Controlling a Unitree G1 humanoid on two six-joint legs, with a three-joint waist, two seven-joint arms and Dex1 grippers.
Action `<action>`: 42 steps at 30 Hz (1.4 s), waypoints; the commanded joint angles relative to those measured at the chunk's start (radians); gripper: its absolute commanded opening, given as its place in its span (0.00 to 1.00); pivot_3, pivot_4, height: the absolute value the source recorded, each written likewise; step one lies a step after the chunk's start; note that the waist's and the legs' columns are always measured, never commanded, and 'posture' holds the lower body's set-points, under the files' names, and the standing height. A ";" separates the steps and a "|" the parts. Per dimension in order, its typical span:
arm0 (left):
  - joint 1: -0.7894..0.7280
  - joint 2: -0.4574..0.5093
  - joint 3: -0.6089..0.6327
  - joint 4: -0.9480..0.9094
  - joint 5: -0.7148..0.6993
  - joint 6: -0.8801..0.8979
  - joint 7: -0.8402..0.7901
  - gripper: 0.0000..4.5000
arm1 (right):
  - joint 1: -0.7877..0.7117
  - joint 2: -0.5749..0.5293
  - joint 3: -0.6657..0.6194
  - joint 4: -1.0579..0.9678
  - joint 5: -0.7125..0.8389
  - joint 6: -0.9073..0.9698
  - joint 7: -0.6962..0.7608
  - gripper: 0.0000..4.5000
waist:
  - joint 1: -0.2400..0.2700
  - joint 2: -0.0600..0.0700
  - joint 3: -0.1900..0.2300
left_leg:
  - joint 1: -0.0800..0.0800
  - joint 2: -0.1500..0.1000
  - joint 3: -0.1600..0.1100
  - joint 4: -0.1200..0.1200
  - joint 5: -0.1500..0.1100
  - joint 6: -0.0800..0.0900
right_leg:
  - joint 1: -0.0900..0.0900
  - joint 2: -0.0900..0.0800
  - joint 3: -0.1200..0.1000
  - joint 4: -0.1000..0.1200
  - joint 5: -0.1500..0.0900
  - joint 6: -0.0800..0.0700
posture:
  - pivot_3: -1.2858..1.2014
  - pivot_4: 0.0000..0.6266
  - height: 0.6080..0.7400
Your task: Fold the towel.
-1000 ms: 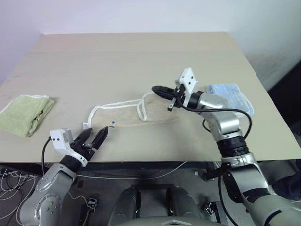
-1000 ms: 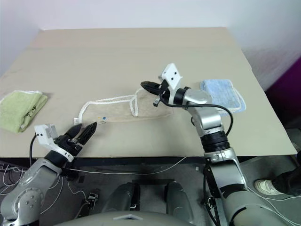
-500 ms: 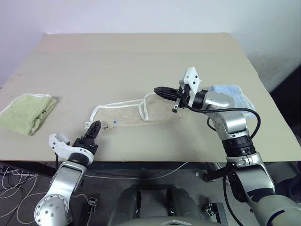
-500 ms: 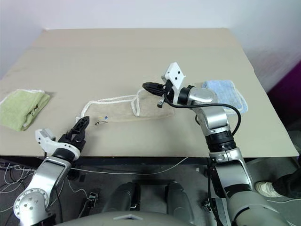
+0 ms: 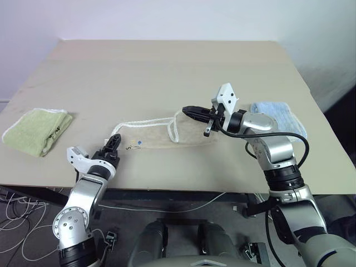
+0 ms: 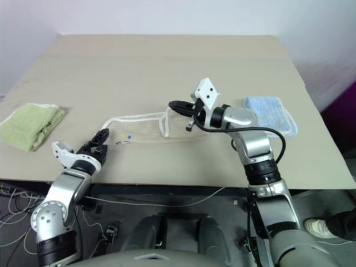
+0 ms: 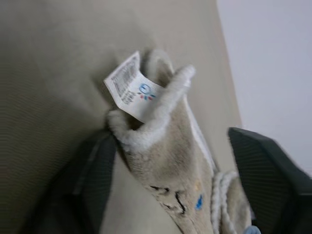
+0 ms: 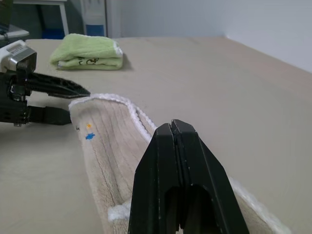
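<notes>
Left gripper (image 5: 113, 142): two black fingers parted, straddling the near-left corner of the towel, not yet clamped. Right gripper (image 5: 189, 110): fingers pressed together, raised over the towel's right end; whether cloth is pinched cannot be told.

Beige terry towel with white corded edging (image 5: 158, 133): one, lying long and folded at mid-table, its one small white tag (image 7: 130, 87) at the left corner.

Folded light-green towel (image 5: 38, 129): one, far left. Folded light-blue towel (image 5: 276, 114): one, behind the right arm.

Tan tabletop (image 5: 167, 67): one.
</notes>
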 commanded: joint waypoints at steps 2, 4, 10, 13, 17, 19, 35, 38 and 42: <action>-0.016 0.006 0.017 0.018 -0.005 -0.019 -0.003 0.41 | 0.008 -0.002 -0.019 -0.059 0.021 0.002 -0.015 0.00 | -0.002 0.000 0.000 | 0.000 0.000 0.000 0.000 0.000 0.000 | 0.000 0.000 0.000 0.000 0.000 0.000 | 0.52 0.24 1.00; -0.018 0.006 0.019 0.019 -0.005 -0.023 -0.005 0.26 | 0.014 -0.001 -0.017 -0.062 0.021 0.002 -0.019 0.00 | -0.003 0.000 0.000 | 0.000 0.000 0.000 0.000 0.000 0.000 | 0.000 0.000 0.000 0.000 0.000 0.000 | 0.52 0.24 1.00; -0.032 0.008 0.043 0.019 0.000 -0.060 -0.018 0.01 | 0.022 0.006 -0.012 -0.057 0.020 -0.005 -0.027 0.00 | -0.003 0.000 0.000 | 0.000 0.000 0.000 -0.001 0.000 0.000 | -0.001 0.000 0.000 0.000 0.000 0.000 | 0.52 0.24 1.00; -0.040 0.042 0.069 0.017 0.012 -0.077 -0.041 0.01 | 0.023 0.009 -0.010 -0.049 0.018 -0.011 -0.031 0.00 | -0.004 -0.001 0.000 | -0.001 0.001 0.000 -0.001 0.000 0.000 | -0.001 0.001 0.000 -0.001 0.000 0.000 | 0.52 0.24 1.00; -0.066 0.138 0.146 0.034 0.013 -0.098 -0.082 0.01 | 0.027 0.010 -0.010 -0.047 0.017 -0.016 -0.037 0.00 | -0.009 -0.001 0.001 | -0.001 0.001 0.000 -0.001 0.000 0.000 | -0.002 0.001 0.000 -0.001 0.000 0.000 | 0.52 0.24 1.00; -0.075 0.194 0.179 0.046 0.019 -0.102 -0.110 0.01 | 0.031 0.011 -0.011 -0.048 0.016 -0.019 -0.041 0.00 | -0.011 -0.001 0.001 | -0.001 0.001 0.000 -0.001 0.000 0.000 | -0.002 0.001 0.000 -0.001 0.000 0.000 | 0.52 0.24 1.00; -0.236 0.584 -0.113 -0.068 0.293 0.072 -0.634 0.01 | 0.049 0.012 -0.022 -0.044 0.008 -0.046 -0.097 0.00 | -0.013 -0.002 0.002 | -0.003 0.001 0.000 -0.002 0.000 0.000 | -0.003 0.000 0.000 -0.002 0.000 0.000 | 0.52 0.24 1.00; -0.265 0.618 -0.259 -0.093 0.436 0.079 -0.744 0.01 | 0.060 0.009 -0.026 -0.055 0.009 -0.045 -0.111 0.00 | -0.025 -0.002 0.002 | -0.003 0.001 0.000 -0.003 0.000 0.000 | -0.004 0.000 0.000 -0.002 0.000 0.000 | 0.52 0.24 1.00; -0.320 0.627 -0.428 -0.052 0.637 0.087 -0.796 0.01 | 0.078 0.005 -0.029 -0.078 0.010 -0.041 -0.127 0.00 | -0.029 0.000 0.003 | -0.003 0.001 0.001 -0.004 0.000 0.000 | -0.005 0.001 0.001 -0.002 0.000 0.000 | 0.52 0.24 1.00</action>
